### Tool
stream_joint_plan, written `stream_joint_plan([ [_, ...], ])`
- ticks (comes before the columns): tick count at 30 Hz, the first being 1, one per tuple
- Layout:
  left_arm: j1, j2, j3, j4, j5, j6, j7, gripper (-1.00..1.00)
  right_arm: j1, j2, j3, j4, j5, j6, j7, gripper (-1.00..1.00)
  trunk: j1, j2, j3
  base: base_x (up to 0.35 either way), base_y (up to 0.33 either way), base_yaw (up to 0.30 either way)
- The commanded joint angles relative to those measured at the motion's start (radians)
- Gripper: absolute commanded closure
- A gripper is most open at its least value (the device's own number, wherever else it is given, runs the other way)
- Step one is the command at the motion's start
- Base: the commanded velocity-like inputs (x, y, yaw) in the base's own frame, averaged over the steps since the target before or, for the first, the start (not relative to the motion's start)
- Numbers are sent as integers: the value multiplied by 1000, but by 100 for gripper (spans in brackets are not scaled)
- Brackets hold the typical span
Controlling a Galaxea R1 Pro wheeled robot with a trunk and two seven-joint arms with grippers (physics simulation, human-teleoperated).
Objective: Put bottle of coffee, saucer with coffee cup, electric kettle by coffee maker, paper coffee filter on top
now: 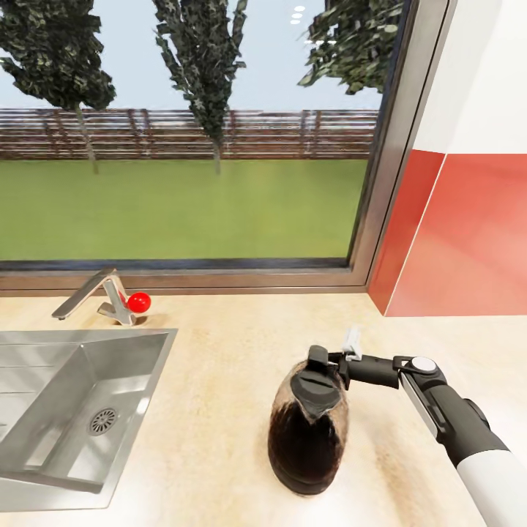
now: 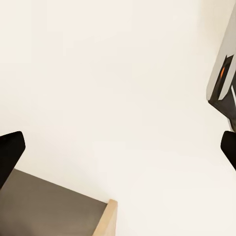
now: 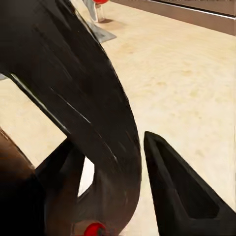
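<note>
Head view: electric kettle (image 1: 307, 432) stands upright on the beige speckled countertop (image 1: 219, 410), right of the sink (image 1: 69, 410). Kettle body is bulbous, dark brown and glossy with a mottled sheen, topped by a matte black lid and a black handle at its upper right. My right gripper (image 1: 338, 362) comes in from the right at handle height: white forearm low at the frame's right edge, then a dark sleeve, a wrist joint with a round silver cap, black fingers pointing left onto the handle top. Sink is brushed steel, rectangular, with a round perforated drain; angular metal faucet (image 1: 102, 296) behind it with a red knob. Behind the counter, a wide window (image 1: 190, 146) in a grey frame, lawn, fence and trees beyond; red and white wall panel (image 1: 461, 219) to the right. Left wrist view: my left gripper (image 2: 118, 152) has both black fingertips at opposite frame edges, jaws spread wide with nothing between them, looking at a flat cream surface, with a grey panel and a light wood edge at one corner. Right wrist view: the kettle's curved black handle (image 3: 93, 118), smooth and glossy, runs between my two black fingers (image 3: 182, 191); jaws open around the handle, one wedge-shaped finger on each side. A strip of brown kettle body shows at the frame edge, with speckled countertop beyond.
</note>
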Motion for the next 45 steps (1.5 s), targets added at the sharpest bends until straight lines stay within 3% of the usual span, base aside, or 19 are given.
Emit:
stream_joint_plan([
  [1,0,0,6,-1,-4,-2,1,-100,-1,-1,3,0,-11,14,1,100,1,-2,-2,0,0,0],
  [34,0,-2,5,-1,-5,-2,0,-100,-1,3,-3,-6,-13,18,-4,100,1,-2,-2,0,0,0],
  [41,0,-2,5,-1,-5,-2,0,-100,-1,16,-4,-76,-18,27,-55,100,1,-2,-2,0,0,0],
  [45,0,-2,5,-1,-5,-2,0,-100,-1,20,-4,-141,-19,100,-85,100,1,-2,-2,0,0,0],
])
